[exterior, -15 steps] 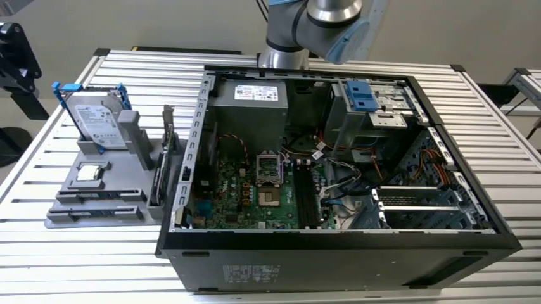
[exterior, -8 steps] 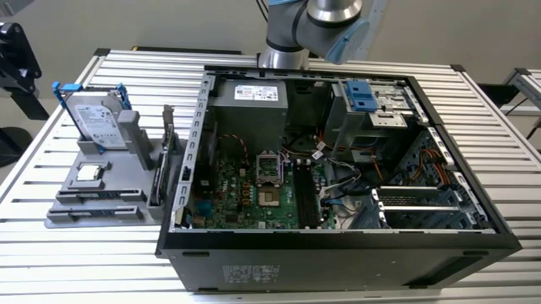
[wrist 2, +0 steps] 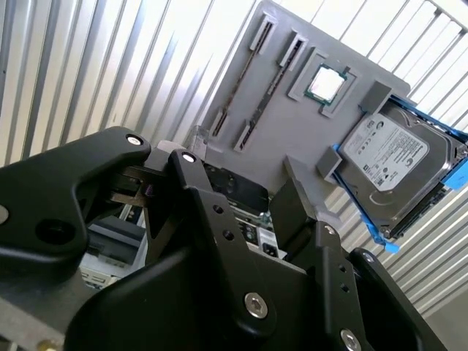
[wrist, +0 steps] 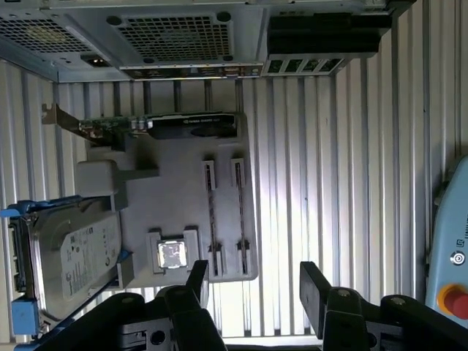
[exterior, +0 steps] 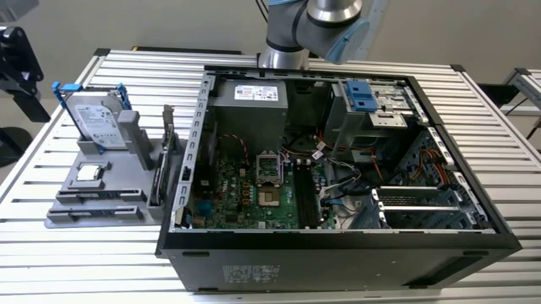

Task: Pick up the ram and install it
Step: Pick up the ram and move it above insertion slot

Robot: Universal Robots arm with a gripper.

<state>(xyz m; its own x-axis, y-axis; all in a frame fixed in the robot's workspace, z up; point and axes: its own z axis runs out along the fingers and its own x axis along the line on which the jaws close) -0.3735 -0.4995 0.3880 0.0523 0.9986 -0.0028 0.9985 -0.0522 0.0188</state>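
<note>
The ram (wrist: 211, 219) looks like a thin strip standing edge-on in one of two long slots of the grey fixture (wrist: 175, 205). A second thin strip (wrist: 239, 216) runs beside it. The second wrist view shows the same strips (wrist 2: 241, 77) next to the processor chip. In the exterior view the fixture (exterior: 106, 190) lies to the left of the open computer case (exterior: 338, 253), whose motherboard has black memory slots (exterior: 305, 196). My gripper (wrist: 254, 289) hangs high above the fixture's edge near the slot ends. It is open, with nothing between its black fingers (wrist: 313, 289).
On the fixture are a silver hard drive in a blue frame (exterior: 97, 120), a processor chip (exterior: 90, 173) and an upright card with a metal bracket (exterior: 167, 152). The robot arm (exterior: 317, 25) rises behind the case. Everything rests on a ribbed aluminium table (exterior: 507, 139).
</note>
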